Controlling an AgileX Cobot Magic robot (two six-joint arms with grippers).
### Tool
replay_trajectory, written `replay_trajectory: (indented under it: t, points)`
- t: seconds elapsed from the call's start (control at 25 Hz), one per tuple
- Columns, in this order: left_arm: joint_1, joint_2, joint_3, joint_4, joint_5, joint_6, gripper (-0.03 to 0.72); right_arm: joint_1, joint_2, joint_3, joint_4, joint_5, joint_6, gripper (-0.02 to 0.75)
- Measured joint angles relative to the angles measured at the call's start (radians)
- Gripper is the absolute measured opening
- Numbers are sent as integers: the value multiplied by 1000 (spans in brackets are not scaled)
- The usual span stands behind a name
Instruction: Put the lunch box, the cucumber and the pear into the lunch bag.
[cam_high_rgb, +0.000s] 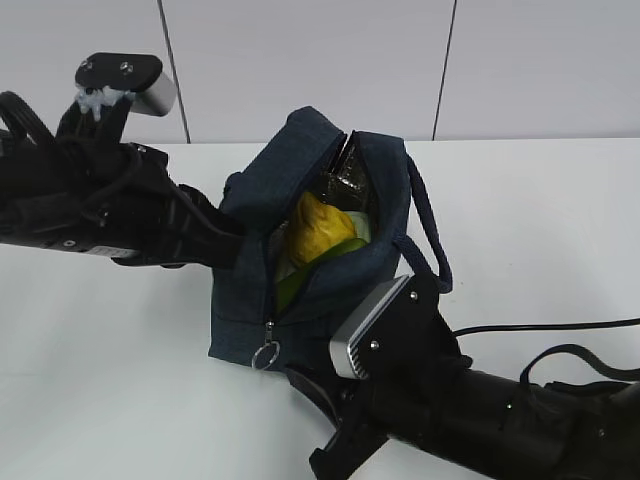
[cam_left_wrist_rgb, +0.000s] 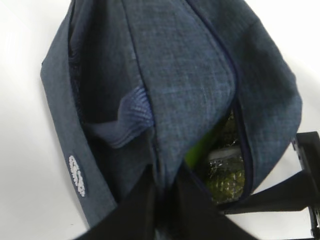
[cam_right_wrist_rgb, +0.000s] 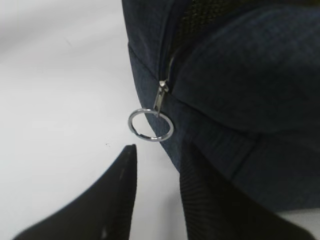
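Already the left fingers (cam_left_wrist_rgb: 160, 200) are pinched together on a fold of the lunch bag (cam_high_rgb: 300, 200), clamped on the fabric at its side, likely to pin the bag down and keep its mouth gaping. Just past those fingers the zip slit stands open, with a foil lining and something green inside.

Right fingers (cam_right_wrist_rgb: 157, 195) are apart, holding nothing, one finger (cam_right_wrist_rgb: 112, 200) resting low over the worktop (cam_high_rgb: 540, 220), the other against the bag's front wall. Just ahead of and above their tips hangs the zip ring (cam_right_wrist_rgb: 150, 125), untouched, at the near end of the open zipper; looks lined up for a pull to close.

Further out, inside the bag: the pear (cam_high_rgb: 320, 228) sits on top in the opening, a pale green lid edge of the lunch box (cam_high_rgb: 360, 222) beside it, and a green strip below, probably the cucumber (cam_high_rgb: 290, 285). All three seem to be in already; closing is what's left, I'd guess.
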Motion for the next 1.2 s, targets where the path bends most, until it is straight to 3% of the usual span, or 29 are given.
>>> replay_trajectory:
  t: [0.44,1.2]
  points:
    - [0,0,0,-2,-15,0,2,0,63,-73,6,45,-68,246]
    - [0,0,0,-3,-22,0,2,0,151,-130,14,-13,-80,246]
